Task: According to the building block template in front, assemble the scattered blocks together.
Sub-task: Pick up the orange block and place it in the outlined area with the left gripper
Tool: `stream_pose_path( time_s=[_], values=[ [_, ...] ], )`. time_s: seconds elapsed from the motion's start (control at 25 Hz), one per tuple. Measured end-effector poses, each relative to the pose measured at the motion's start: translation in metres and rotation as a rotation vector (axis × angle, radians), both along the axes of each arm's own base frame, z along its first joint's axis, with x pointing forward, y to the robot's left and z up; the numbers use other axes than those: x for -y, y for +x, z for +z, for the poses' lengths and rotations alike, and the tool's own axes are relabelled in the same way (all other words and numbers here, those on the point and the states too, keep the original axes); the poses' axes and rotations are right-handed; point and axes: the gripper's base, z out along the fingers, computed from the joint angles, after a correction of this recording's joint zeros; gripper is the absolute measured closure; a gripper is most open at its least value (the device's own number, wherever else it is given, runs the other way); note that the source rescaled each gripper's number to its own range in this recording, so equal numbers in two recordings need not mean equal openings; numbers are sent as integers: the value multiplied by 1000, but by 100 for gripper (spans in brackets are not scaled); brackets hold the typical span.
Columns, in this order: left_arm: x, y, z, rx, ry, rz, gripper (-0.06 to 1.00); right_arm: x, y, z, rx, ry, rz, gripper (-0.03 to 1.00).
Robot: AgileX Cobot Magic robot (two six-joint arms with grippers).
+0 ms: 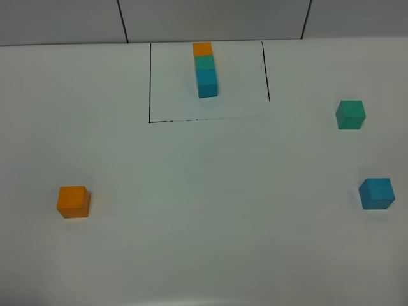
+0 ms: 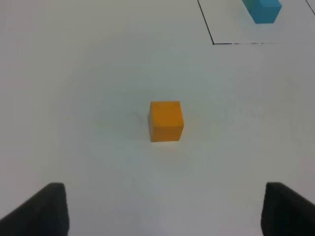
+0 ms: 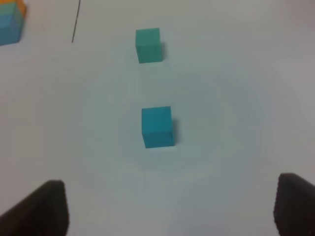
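Left pincer (image 2: pixel 162 211) and right pincer (image 3: pixel 167 209) both wide; I'd lower the left squarely astride the mid-frame orange block (image 2: pixel 166 120).

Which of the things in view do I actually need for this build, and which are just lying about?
Job:
building block template, inside the black drawn rectangle
loose orange cube
loose teal-green cube
loose blue cube

Not the job:
white table
grey wall behind

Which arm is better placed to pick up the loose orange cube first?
Left. The orange cube sits far left in the high view, centred ahead of the left arm's open jaws; the right arm's jaws face the blue cube instead.
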Motion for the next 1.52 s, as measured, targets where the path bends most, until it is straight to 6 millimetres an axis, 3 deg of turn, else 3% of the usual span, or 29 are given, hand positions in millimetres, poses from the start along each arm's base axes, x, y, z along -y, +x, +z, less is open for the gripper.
stream_pose_path(
  time_s=[0.68, 0.88, 1.12, 1.32, 1.52],
  values=[
    [0, 0, 0, -2, 0, 0, 21, 0, 0, 0, 0, 0, 0, 26],
    [0, 11, 0, -74, 4, -1, 13, 0, 0, 0, 0, 0, 0, 26],
    [2, 50, 16, -142, 17, -3, 0, 0, 0, 0, 0, 0, 0, 26],
    [4, 96, 33, -259, 29, -7, -1, 0, 0, 0, 0, 0, 0, 26],
    [6, 147, 27, -445, 35, -8, -1, 0, 0, 0, 0, 0, 0, 26]
  ],
)
